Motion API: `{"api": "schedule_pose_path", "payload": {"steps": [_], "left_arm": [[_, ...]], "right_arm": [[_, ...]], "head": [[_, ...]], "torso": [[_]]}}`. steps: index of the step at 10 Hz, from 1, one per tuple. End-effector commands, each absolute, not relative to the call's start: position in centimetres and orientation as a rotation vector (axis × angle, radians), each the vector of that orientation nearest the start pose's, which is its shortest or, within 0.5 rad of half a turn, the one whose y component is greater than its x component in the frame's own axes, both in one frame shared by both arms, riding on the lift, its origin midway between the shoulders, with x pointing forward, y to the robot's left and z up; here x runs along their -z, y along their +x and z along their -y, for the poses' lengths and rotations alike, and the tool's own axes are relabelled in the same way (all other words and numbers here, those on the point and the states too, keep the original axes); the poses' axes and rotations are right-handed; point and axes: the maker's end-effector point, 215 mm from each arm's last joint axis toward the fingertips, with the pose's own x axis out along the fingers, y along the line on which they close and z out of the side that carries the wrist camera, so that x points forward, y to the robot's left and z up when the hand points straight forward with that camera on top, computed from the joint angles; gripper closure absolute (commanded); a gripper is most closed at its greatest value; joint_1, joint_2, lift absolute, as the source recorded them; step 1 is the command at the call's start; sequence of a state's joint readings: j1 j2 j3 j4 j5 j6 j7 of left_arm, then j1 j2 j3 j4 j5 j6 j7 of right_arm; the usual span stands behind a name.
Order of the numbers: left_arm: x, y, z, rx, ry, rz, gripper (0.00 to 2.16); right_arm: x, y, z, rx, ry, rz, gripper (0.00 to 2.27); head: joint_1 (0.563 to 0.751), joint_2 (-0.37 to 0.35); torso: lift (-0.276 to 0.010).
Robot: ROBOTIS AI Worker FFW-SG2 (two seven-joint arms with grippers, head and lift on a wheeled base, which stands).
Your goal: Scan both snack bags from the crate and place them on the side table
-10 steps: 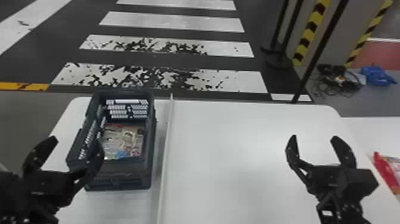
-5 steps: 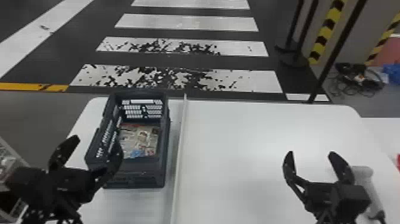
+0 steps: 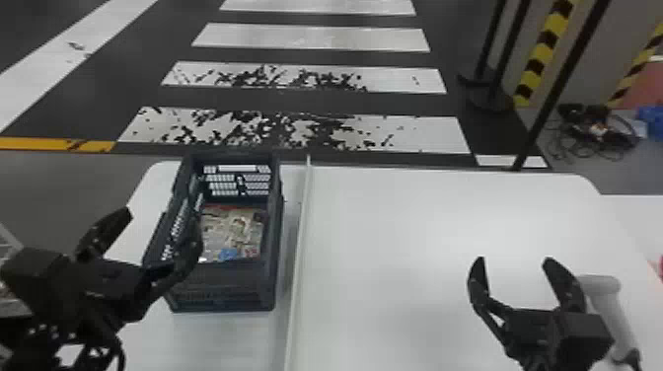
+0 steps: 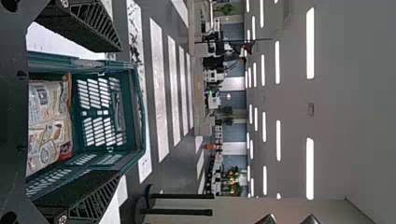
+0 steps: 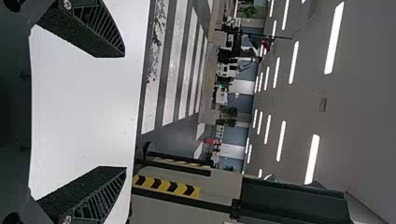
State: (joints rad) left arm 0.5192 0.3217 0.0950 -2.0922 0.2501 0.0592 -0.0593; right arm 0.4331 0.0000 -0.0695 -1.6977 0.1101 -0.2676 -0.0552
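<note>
In the head view my left gripper stands open at the near left side of the dark crate, one finger overlapping its wall. My right gripper is open over the white table at the right, holding nothing. Snack bags lie flat in the crate; how many cannot be told. In the left wrist view my left gripper has the crate and a bag between and beyond its spread fingers. The right wrist view has my right gripper with bare tabletop between its fingers.
A pale handheld scanner lies beside my right gripper. A raised white rail runs along the table just right of the crate. Black posts stand beyond the table, and a red item is at the right edge.
The head view has swung left, so the crate appears farther right. My left gripper is slightly higher in view; my right gripper has shifted left relative to the table, exposing the scanner.
</note>
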Motion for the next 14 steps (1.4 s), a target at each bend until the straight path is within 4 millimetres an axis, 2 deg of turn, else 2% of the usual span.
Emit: {"api": "schedule_pose_path", "payload": {"steps": [1,2,4,6,8,10,12,14], "left_arm": [[32.3,46.0,-29.5,0.145,0.109,-0.123,0.06],[33.0,46.8,-30.4,0.155,0.122,-0.194,0.06],[33.1,48.7,-31.0,0.2,0.161,-0.286,0.07],[31.4,51.2,-29.9,0.261,0.173,-0.302,0.07],[32.2,53.0,-28.9,0.315,0.179,-0.365,0.1],[34.6,54.1,-29.3,0.345,0.195,-0.47,0.1],[36.5,55.1,-28.9,0.39,0.216,-0.542,0.12],[37.4,56.4,-27.8,0.434,0.225,-0.577,0.12]], "right_arm": [[41.8,43.9,27.2,0.091,-0.126,-0.045,0.06],[42.0,43.8,27.3,0.093,-0.124,-0.049,0.06],[42.0,43.7,27.5,0.098,-0.119,-0.05,0.06],[42.3,43.8,27.6,0.1,-0.117,-0.058,0.06],[42.4,43.9,27.9,0.105,-0.118,-0.063,0.06],[42.5,44.1,27.9,0.104,-0.119,-0.066,0.06],[42.8,44.2,28.0,0.105,-0.119,-0.075,0.06],[42.8,44.3,27.9,0.104,-0.118,-0.076,0.06]], "head": [[0.695,0.011],[0.695,0.021],[0.695,0.031],[0.695,0.035],[0.695,0.019],[0.695,0.01],[0.695,0.009],[0.695,0.005]], "torso": [[-0.098],[-0.098],[-0.098],[-0.098],[-0.098],[-0.098],[-0.098],[-0.098]]}}
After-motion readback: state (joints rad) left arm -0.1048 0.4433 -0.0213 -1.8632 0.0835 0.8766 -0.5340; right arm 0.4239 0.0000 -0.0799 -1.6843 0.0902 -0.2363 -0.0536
